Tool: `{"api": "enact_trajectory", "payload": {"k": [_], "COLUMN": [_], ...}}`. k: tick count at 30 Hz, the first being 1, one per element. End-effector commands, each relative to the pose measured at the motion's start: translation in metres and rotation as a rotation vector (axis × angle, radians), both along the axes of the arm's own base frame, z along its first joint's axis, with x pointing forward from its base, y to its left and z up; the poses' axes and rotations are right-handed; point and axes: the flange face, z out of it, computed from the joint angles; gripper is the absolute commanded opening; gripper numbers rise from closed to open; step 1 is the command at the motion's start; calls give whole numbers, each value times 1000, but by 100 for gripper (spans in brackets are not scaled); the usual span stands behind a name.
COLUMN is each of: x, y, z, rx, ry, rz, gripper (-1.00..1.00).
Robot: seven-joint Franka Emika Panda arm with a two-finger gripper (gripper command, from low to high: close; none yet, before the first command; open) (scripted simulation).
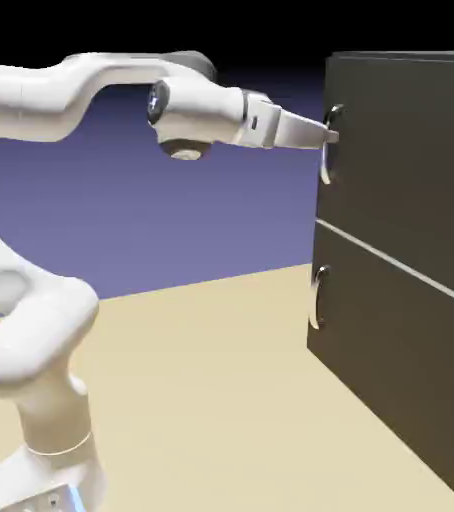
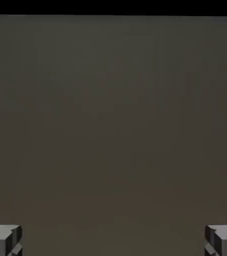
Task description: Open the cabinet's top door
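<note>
Backdrop [image 1: 211,220], blue-violet, over a smooth tan floor [image 1: 201,400]. Arm [image 1: 41,335]: white, rounded, glossy, stretched level, presumably to reach the handle. Gripper [image 1: 332,136]: fingers wide apart, gripping nothing visible, at the upper handle [image 1: 325,162], silver, curved. Top door [image 1: 401,160]: right, flat, dark, closed.

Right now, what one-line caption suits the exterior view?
Gripper at the upper handle of a closed dark cabinet.
</note>
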Motion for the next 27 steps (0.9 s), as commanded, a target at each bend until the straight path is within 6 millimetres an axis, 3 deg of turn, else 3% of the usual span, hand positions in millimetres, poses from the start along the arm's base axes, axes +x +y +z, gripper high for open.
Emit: {"api": "enact_trajectory", "payload": {"k": [1, 14, 27], "x": [1, 24, 67], "y": [4, 68, 142], "z": [0, -20, -80], "rx": [-1, -17, -16], "ry": [-11, -126, -171], "rz": [0, 14, 32], "gripper": [0, 0, 0]}}
